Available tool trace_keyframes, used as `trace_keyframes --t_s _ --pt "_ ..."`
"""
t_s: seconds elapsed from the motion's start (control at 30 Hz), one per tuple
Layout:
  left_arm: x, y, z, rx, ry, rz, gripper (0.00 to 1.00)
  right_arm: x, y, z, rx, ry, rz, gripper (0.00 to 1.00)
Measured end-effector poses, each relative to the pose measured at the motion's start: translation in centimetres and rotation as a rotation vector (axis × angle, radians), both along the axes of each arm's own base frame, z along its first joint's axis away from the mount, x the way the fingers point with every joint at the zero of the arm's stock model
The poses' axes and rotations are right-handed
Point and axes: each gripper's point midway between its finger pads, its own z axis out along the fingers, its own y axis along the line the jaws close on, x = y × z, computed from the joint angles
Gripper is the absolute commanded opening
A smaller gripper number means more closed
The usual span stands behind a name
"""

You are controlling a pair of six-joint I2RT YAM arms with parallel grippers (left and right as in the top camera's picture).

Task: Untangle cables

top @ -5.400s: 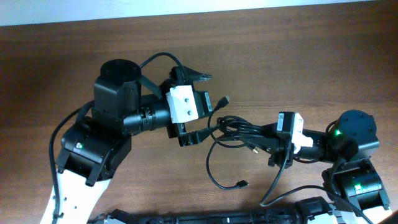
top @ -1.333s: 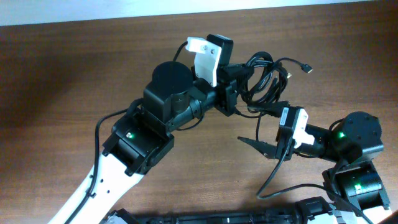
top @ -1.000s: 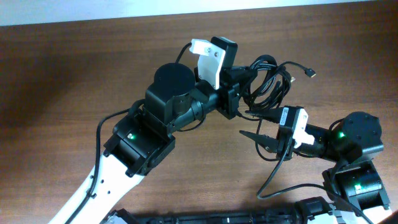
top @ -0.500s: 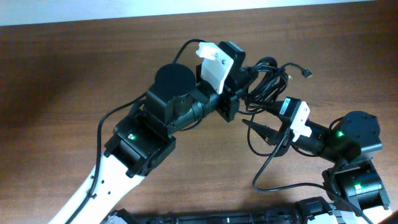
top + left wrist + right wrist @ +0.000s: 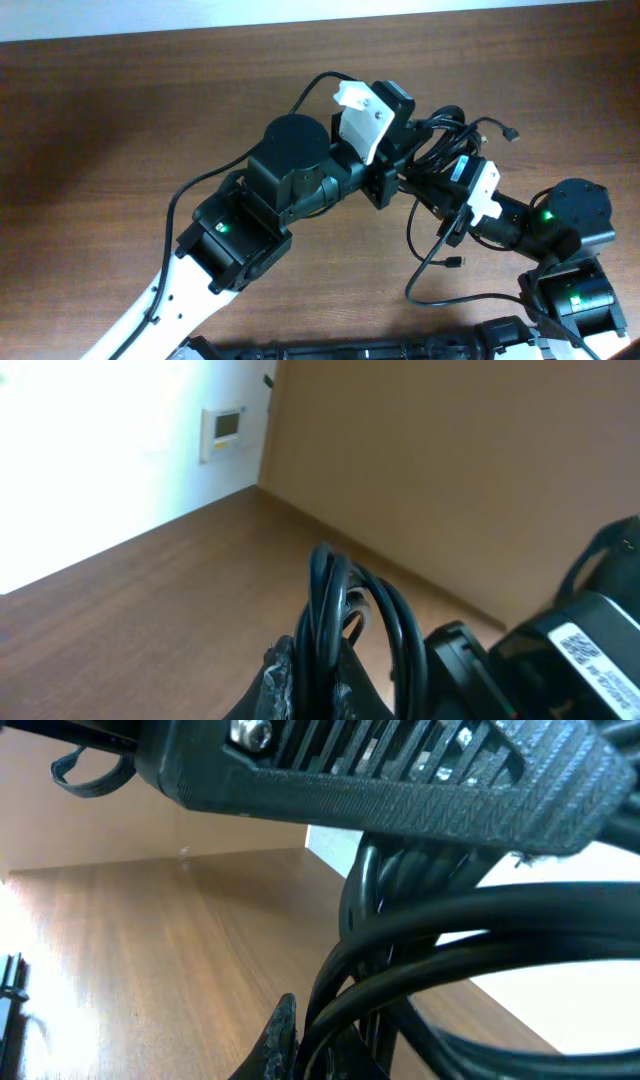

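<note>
Cables (image 5: pixel 450 140) are bunched as a coiled knot above the counter (image 5: pixel 120 120), right of centre and toward the far edge. They are pinned between the two arms.

Left end effector (image 5: pixel 315 675): jaws are closed right down on the bundle. In the left wrist view several loops are seen standing up out of the pinched fingers (image 5: pixel 280 670).

Right end effector (image 5: pixel 425 193): jaws are closed too. In the right wrist view thick strands are seen crossing directly at the fingertips, so a strand of the same bundle appears to be clamped. The second finger is hidden behind the cables, so how the grip sits cannot be told.

The two end effectors are set just beside each other, the left on the far-left side of the knot and the right on its near side.

One plug (image 5: pixel 512 132) is seen sticking out of the bundle toward the right edge. Another plug (image 5: pixel 455 263) is seen on a loose strand nearer the near edge. Whether it rests on the counter cannot be told.
</note>
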Motion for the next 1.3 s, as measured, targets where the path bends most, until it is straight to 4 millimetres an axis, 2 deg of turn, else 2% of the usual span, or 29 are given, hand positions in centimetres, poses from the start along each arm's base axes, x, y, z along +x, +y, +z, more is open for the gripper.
trace_keyframes --t_s 0.03,0.07,0.1,0.13,0.43,0.5,0.57,0.6,0.63,1.0,1.1,1.3 --pt "0.2 0.1 0.0 0.002 -0.002 0.015 0.0 0.0 0.0 -0.1 0.0 0.005 0.0 0.04" --pt "0.5 0.3 0.0 0.004 -0.003 0.03 0.0 0.0 0.0 -0.2 -0.001 0.008 0.0 0.16" --pt "0.7 0.4 0.0 0.005 -0.005 0.044 0.0 0.0 0.0 -0.2 -0.001 0.01 -0.001 0.33" --pt "0.8 0.5 -0.1 0.006 -0.006 0.054 0.0 0.0 0.0 -0.2 -0.003 0.008 -0.002 0.35" --pt "1.4 0.8 0.0 0.01 -0.011 0.09 0.0 0.0 0.0 -0.2 -0.003 0.01 0.001 0.34" --pt "1.3 0.8 -0.1 0.01 -0.01 0.086 0.0 0.0 0.0 -0.2 -0.003 0.009 0.0 0.27" --pt "1.1 0.6 -0.1 0.008 -0.009 0.072 0.0 0.0 0.0 -0.2 -0.003 0.01 0.0 0.17" --pt "1.0 0.6 -0.1 0.008 -0.008 0.067 0.0 0.0 0.0 -0.2 -0.003 0.008 0.001 0.07" --pt "0.9 0.5 0.0 0.007 -0.007 0.06 0.0 0.0 0.0 -0.2 -0.002 0.008 0.001 0.04" --pt "1.4 0.8 -0.2 0.015 -0.008 0.096 0.0 0.0 0.0 -0.3 -0.003 0.018 -0.002 0.04" --pt "2.5 1.7 -0.8 0.041 0.0 0.182 0.0 0.0 0.0 -0.5 -0.004 0.029 -0.003 0.04" --pt "5.6 5.6 -2.3 0.086 0.046 0.484 0.0 0.1 -0.2 -1.1 -0.011 0.057 -0.019 0.04"
